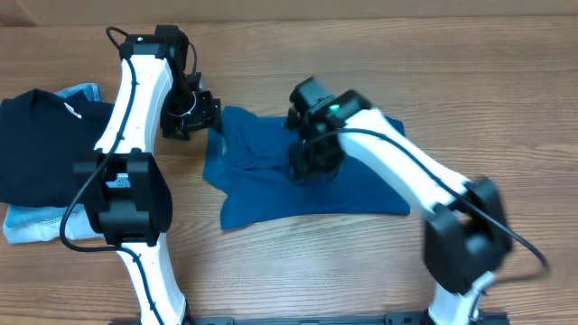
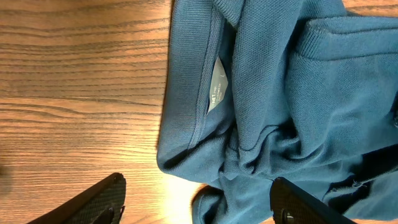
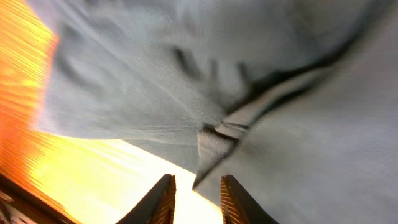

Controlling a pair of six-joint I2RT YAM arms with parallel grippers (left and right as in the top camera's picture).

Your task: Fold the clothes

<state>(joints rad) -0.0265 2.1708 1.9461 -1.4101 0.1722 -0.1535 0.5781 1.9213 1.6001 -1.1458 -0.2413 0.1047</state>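
Note:
The clothes, a plain teal-blue shirt [image 1: 262,181], lie crumpled on the wooden table at centre. My left gripper [image 1: 200,113] hovers at the shirt's upper left corner, by the collar. In the left wrist view the collar with its white label [image 2: 217,87] fills the right side, and the left gripper [image 2: 198,180] is open wide, one finger over bare wood and the other over fabric. My right gripper [image 1: 312,162] points down over the shirt's middle. In the right wrist view its jaws [image 3: 197,178] stand narrowly open, and a pointed fold of shirt [image 3: 214,140] ends just beyond the tips, not clamped.
A black folded garment [image 1: 41,135] lies at the left on light blue jeans [image 1: 27,226], close to the left arm's base. Bare wooden table [image 1: 452,54] stretches behind and to the right of the shirt.

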